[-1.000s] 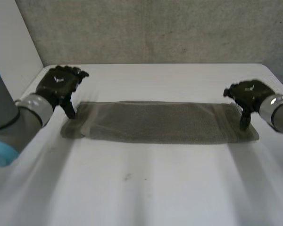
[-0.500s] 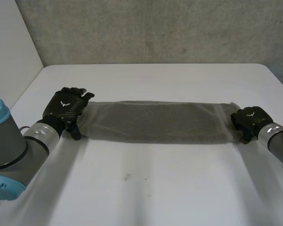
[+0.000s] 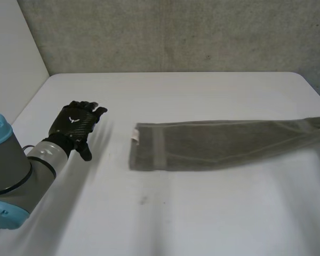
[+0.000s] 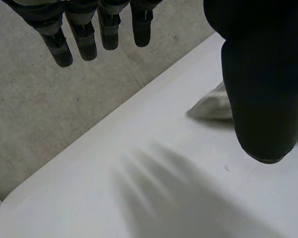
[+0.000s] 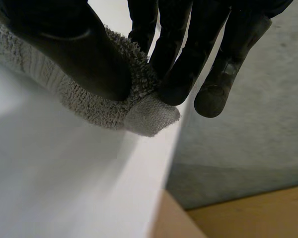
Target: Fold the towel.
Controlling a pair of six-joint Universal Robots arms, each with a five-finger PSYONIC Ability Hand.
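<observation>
1. Head view: the towel (image 3: 218,145) is laid out long and flat-ish on the table (image 3: 176,213). Its nearer end is well apart from the left hand's (image 3: 74,127) fingertips, with bare table left in between.
2. Left wrist view: the fingers (image 4: 84,34) are kept pretty much straight and spread away from the thumb, and nothing is gripped. A towel corner (image 4: 211,106) can be made out just beside the thumb tip.
3. Right wrist view: an end of the towel (image 5: 139,116) is pinched tight between the right hand's (image 5: 64,49) thumb and fingers (image 5: 181,74). The fluffy corner is left poking out just past the fingertips.
</observation>
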